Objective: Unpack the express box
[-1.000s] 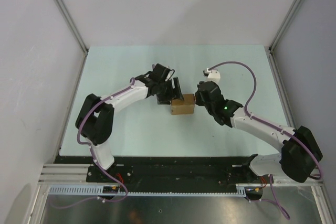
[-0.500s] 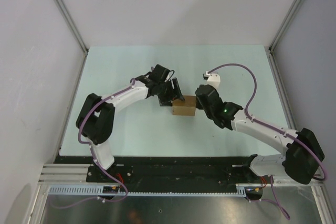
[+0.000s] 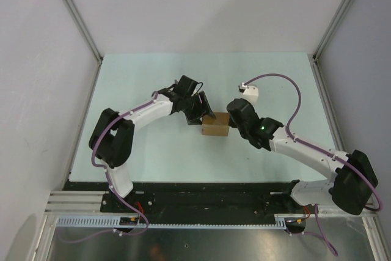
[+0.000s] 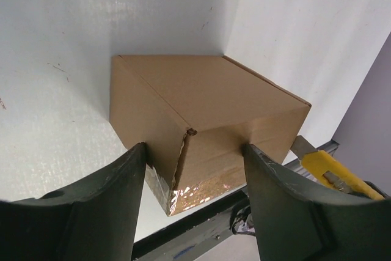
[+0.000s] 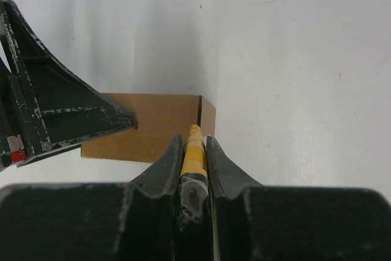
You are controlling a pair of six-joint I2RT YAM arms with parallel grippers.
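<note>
Brown express box (image 4: 201,102): left jaws narrower; right jaws grip cutter (image 5: 193,148).

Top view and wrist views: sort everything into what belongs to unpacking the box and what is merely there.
For the job:
- box
- yellow knife, clamped in the right hand
- left hand, straddling the box's corner

Merely there:
- table
- purple cables
- metal frame posts

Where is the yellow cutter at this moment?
In the right wrist view, the cutter is gripped in the right hand. Its tip points at the box from the box's right side.
</note>
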